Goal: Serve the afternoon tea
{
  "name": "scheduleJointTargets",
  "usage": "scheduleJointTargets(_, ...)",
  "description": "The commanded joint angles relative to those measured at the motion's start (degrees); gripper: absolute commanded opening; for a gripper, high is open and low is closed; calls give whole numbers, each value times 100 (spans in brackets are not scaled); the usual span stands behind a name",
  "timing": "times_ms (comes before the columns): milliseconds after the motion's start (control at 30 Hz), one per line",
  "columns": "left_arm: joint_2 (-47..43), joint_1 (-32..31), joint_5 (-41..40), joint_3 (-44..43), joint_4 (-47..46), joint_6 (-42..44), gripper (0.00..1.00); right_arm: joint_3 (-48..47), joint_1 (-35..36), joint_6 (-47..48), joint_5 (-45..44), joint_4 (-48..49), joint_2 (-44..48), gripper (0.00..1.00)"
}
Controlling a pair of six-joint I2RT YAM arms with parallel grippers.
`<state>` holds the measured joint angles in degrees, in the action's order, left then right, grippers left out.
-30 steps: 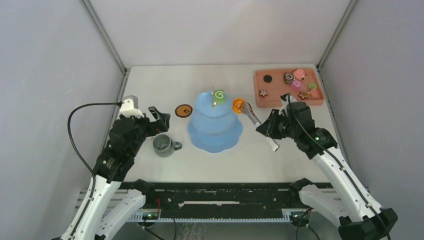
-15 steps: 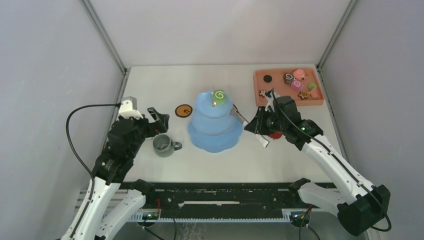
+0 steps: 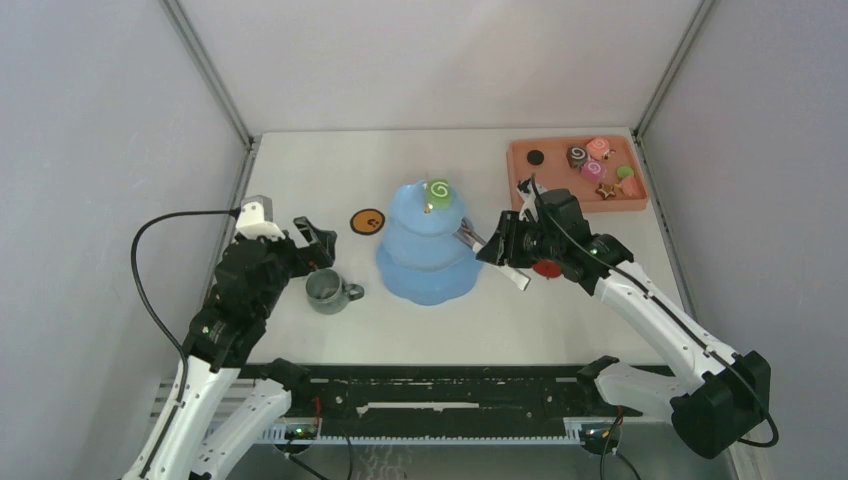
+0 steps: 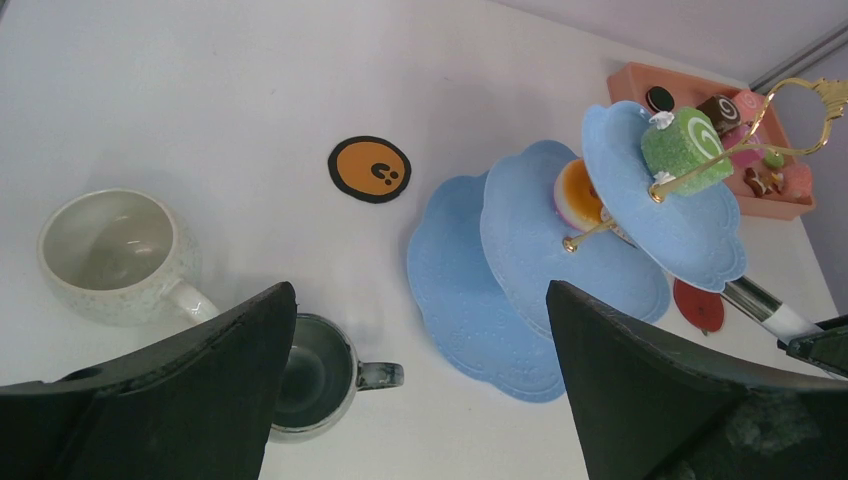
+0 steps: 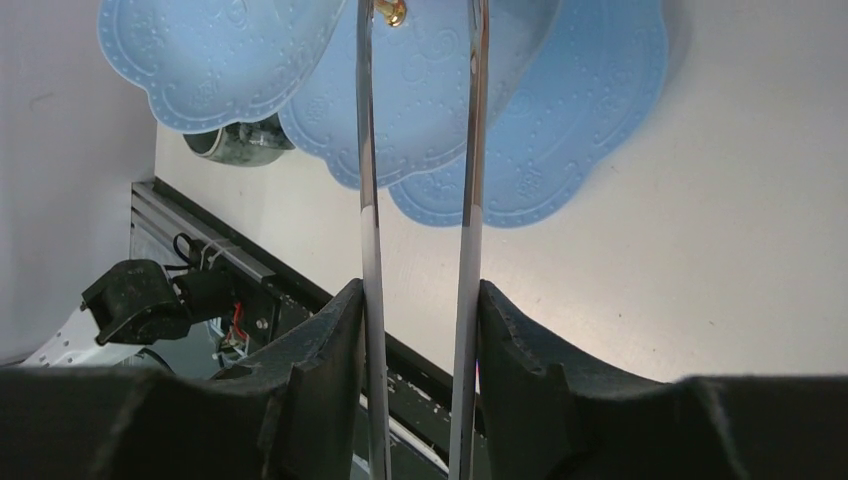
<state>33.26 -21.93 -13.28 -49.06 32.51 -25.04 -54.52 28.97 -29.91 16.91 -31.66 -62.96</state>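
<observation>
Afternoon tea layout: the light blue three-tier cake stand [image 3: 430,262] stands upright at the middle of the surface [image 3: 330,170], between the two arms. A green swirl roll [image 4: 682,147] lies on the top tier. An orange tart [image 4: 577,196] lies on the middle tier, against the centre post. The remaining pastries [image 3: 590,160] lie in the salmon-pink tray [image 3: 555,178] at the far right corner.

The grey-green mug [image 3: 328,290] stands left of the stand, handle toward it. The white mug [image 4: 112,255] stands just beside it. Both are upright and empty.

Right tool [image 5: 420,300]: the fingers are closed on the two arms of the metal tongs [image 5: 366,180], which run out over the stand's tiers with the arms parallel and slightly apart. The tong tips lie outside the wrist view, so it cannot be told whether they touch the tart.

Left tool [image 4: 420,295]: the fingers are spread wide and grasp nothing. It hangs above the two mugs.

An orange disc [image 3: 368,221] lies flat, left of the stand. A red disc [image 4: 700,304] lies to its right.
</observation>
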Motion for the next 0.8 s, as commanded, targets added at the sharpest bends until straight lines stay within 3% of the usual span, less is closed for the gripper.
scheduleJointTargets(0, 1, 31, 1, 69, -86, 7, 100, -285, 47, 46, -92, 326, 157, 50)
scheduleJointTargets(267, 110, 31, 151, 138, -161, 8, 100, -285, 8, 45, -441, 124, 528, 51)
scheduleJointTargets(467, 189, 32, 202, 129, -179, 7, 100, -280, -344, 156, -552, -230, 925, 44)
scheduleJointTargets(767, 234, 32, 357, 195, -260, -54, 100, -359, -2287, 469, -445, -484, 1368, 27)
